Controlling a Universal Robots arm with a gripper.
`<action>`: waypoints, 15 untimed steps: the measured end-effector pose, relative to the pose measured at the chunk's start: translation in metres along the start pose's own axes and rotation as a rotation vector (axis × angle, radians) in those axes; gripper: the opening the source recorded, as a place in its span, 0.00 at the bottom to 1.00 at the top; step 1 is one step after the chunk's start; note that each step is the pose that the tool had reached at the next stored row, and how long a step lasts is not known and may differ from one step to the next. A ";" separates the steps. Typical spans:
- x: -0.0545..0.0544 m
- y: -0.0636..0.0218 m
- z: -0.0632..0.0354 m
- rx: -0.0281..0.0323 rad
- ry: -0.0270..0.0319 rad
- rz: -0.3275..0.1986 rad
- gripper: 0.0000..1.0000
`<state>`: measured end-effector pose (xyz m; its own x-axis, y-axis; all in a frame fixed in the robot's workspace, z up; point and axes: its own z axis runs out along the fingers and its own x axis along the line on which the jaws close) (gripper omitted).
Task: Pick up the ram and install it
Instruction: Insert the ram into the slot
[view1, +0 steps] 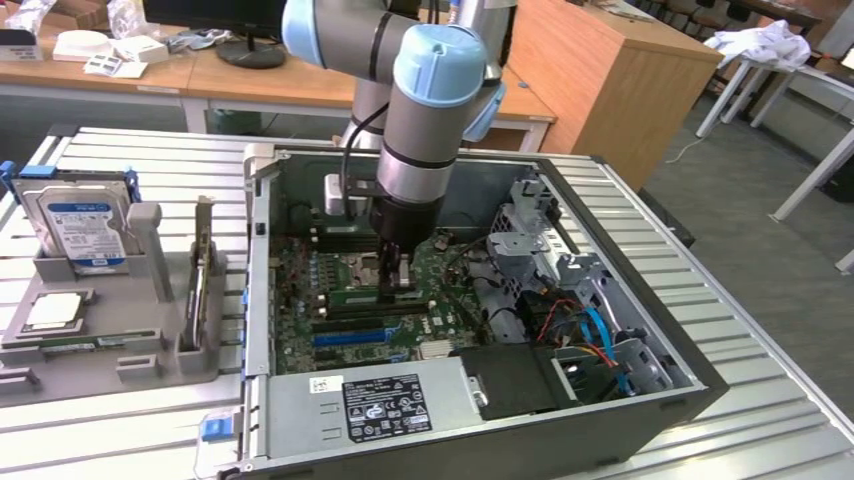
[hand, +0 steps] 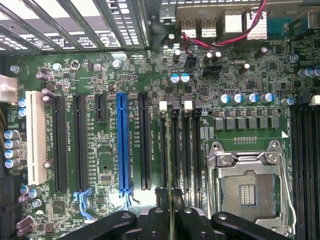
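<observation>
Black two-fingered hand (hand: 173, 220) pinched nearly closed on thin green ram stick (hand: 172, 200), held edge-on over long black memory slots (hand: 175, 150) of green motherboard (hand: 102, 150), inside open grey computer case (view1: 256, 300)

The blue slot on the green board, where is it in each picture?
Exterior view: the blue slot lies at the motherboard edge nearest the labelled power supply.
Wrist view: the blue slot stands between black slots, the white slot beyond them.
Shared landmark: the silver CPU socket.
</observation>
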<state>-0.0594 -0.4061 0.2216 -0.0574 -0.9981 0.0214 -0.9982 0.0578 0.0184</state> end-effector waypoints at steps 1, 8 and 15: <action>0.000 0.0001 0.0000 0.0000 0.0001 0.000 0.14; 0.000 0.0007 0.0000 0.0000 0.0001 0.000 0.14; 0.000 0.0004 0.0000 0.0000 0.0001 0.000 0.14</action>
<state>-0.0598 -0.4063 0.2217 -0.0571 -0.9981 0.0215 -0.9982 0.0575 0.0184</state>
